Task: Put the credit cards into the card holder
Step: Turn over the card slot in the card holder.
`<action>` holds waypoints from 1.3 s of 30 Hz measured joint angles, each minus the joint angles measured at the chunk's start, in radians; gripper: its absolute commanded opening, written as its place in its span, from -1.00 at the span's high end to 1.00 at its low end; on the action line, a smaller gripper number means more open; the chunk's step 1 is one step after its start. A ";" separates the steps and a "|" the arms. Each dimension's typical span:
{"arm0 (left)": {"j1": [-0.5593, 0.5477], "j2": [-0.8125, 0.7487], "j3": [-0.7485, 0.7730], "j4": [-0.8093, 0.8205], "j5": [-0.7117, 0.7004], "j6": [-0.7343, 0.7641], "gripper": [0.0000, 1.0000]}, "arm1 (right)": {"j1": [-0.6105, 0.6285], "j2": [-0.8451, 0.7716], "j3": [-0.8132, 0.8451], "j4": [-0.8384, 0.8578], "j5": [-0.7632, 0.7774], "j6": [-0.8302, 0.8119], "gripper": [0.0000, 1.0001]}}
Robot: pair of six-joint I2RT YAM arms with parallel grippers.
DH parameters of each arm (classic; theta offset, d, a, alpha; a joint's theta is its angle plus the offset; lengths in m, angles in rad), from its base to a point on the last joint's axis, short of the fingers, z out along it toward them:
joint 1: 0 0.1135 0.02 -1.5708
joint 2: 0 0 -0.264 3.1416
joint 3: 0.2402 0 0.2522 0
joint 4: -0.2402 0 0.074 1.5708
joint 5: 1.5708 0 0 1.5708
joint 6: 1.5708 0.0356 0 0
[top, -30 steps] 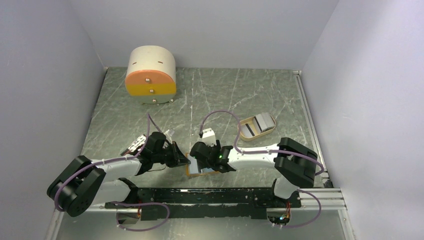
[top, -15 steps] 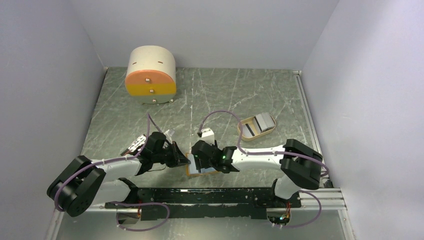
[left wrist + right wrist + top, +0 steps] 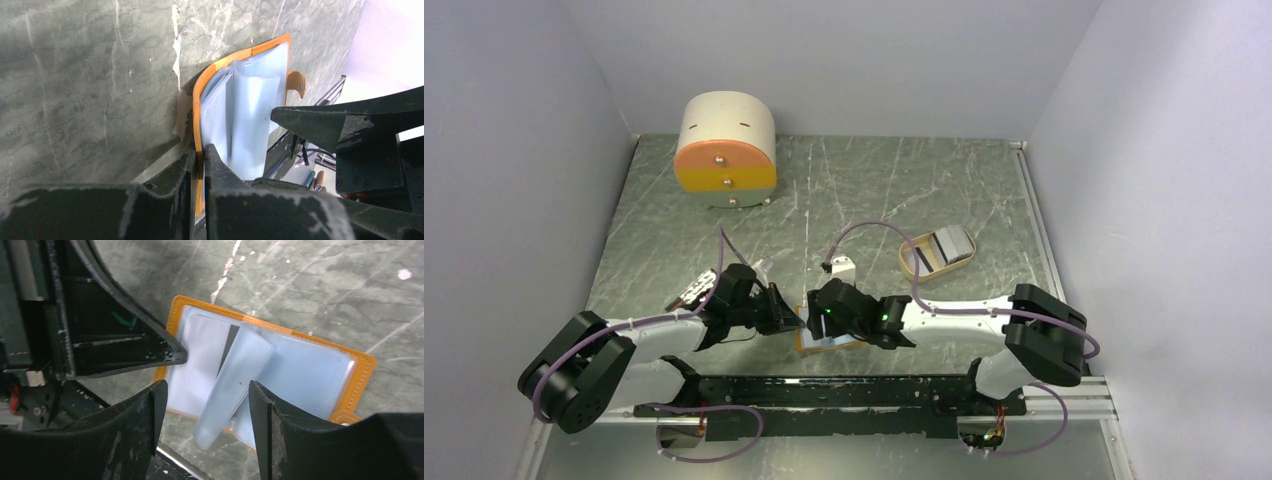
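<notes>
The card holder point(image 3: 832, 342) lies open near the table's front edge, orange outside and pale blue inside point(image 3: 310, 370). My left gripper point(image 3: 792, 318) is shut on its orange left edge point(image 3: 201, 152). My right gripper point(image 3: 824, 322) hovers right over it, open point(image 3: 206, 386). A loose blue inner flap point(image 3: 235, 385) stands up between the right fingers, untouched on either side. A pale credit card with a dark stripe point(image 3: 197, 365) sits in the holder's left pocket. More credit cards point(image 3: 948, 244) lie in the tan oval tray point(image 3: 905, 262).
A round cream-and-orange drawer box point(image 3: 726, 150) stands at the back left. The black rail point(image 3: 864, 385) with the arm bases runs just in front of the holder. Grey walls close in the table on three sides.
The right arm's elbow has swung to the right and its forearm has flattened, while its gripper stayed over the holder. The left arm and the holder have not moved.
</notes>
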 measured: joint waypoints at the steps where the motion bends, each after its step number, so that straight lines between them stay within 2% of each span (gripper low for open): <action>1: 0.000 0.000 0.000 0.000 0.000 0.000 0.82 | -0.002 -0.006 -0.009 0.018 -0.012 0.000 -0.29; 11: 0.000 -0.008 0.000 -0.007 -0.001 0.000 0.82 | -0.034 -0.035 -0.091 0.169 -0.127 0.013 -0.30; 15: 0.000 -0.014 0.000 -0.011 -0.001 0.000 0.62 | -0.035 -0.035 -0.091 0.197 -0.138 0.017 -0.31; 20: 0.000 -0.024 0.000 -0.016 -0.001 -0.009 0.47 | -0.037 -0.035 -0.107 0.214 -0.137 0.025 -0.28; 24: -0.001 -0.042 0.000 -0.016 -0.001 -0.021 0.37 | -0.042 -0.035 -0.128 0.212 -0.124 0.035 -0.22; 31: -0.001 -0.078 0.000 -0.023 -0.001 -0.035 0.34 | -0.053 -0.037 -0.154 0.212 -0.117 0.044 -0.11; 39: -0.001 -0.113 0.000 -0.031 -0.004 -0.037 0.22 | -0.055 -0.035 -0.154 0.216 -0.117 0.036 0.15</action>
